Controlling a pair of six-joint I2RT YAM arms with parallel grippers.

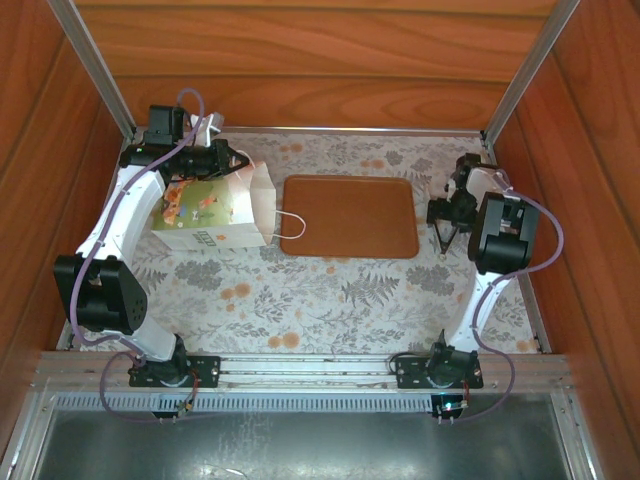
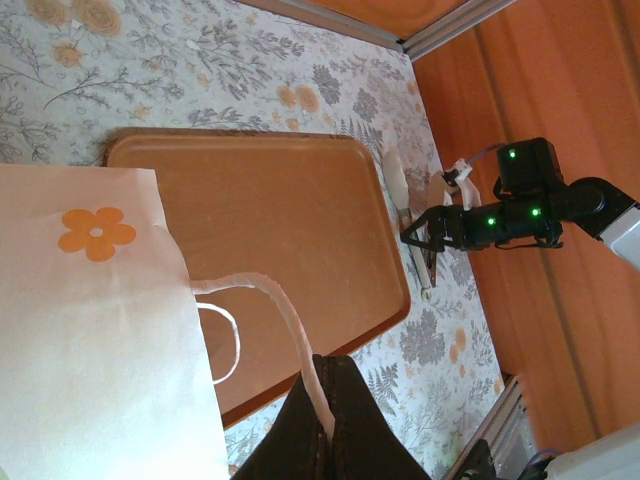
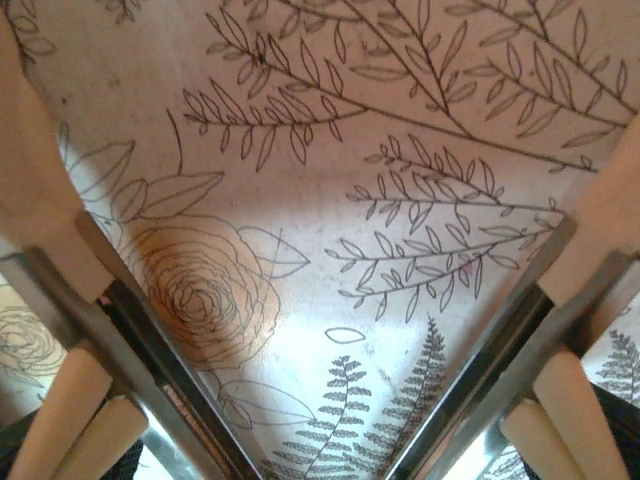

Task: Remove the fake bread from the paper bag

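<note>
Lying on its side at the far left of the bench, printed face up, mouth turned to the right: the paper bag. On its near narrow side, green lettering. Just beside it on the right, a flat brown tray, with one white loop handle of the bag resting over its left edge. At the far edge of the bag, the left tool; in the left wrist view, dark fingers pressed together on the other white handle, running up from the mouth of the bag. Cannot tell what sits inside the bag. To the right of the tray, well apart from the bag, the right tool, pointing down at the flowered cloth. In the right wrist view, tongs spread wide over this cloth, holding no object.
</note>
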